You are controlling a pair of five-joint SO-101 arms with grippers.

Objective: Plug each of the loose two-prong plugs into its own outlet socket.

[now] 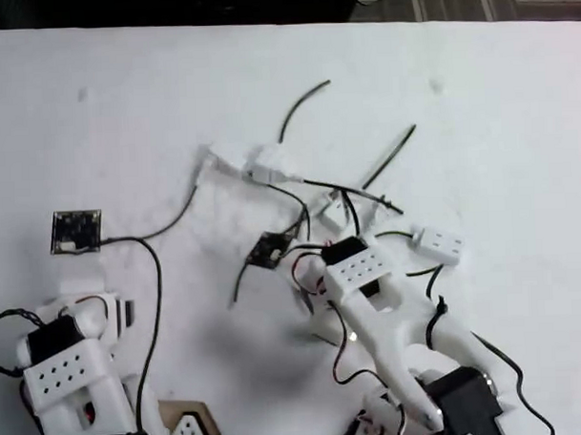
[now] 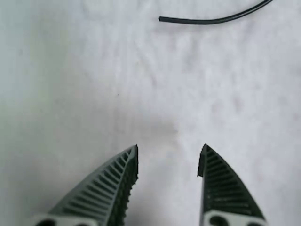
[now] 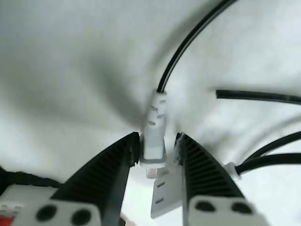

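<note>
White tabletop all over, with black cords snaking across the middle.

Looking through the right wrist cam: right gripper pinched narrow on a white two-prong plug. One ribbed finger on each side of the plug body, and the plug's cord running off its far end. Right at the plug's prong end, touching or as good as, a white socket block with slots on its face. Can't tell about the prongs being seated or not, too tucked away between the fingers. A couple of spare cords lying on the table beside that.

From the high cam: right arm stretched toward the middle of the table, straight into the cord tangle. A separate white outlet strip lying just beside that arm's wrist, on the side away from the left arm, small dark holes facing up. One more white plug-looking piece further back near the centre, black cord attached.

Left arm sitting at the near corner, well apart from all that. Left gripper hovering over the table, fingers spread fairly wide, bare white surface showing through the gap. A loose cord end on the table further out.
</note>
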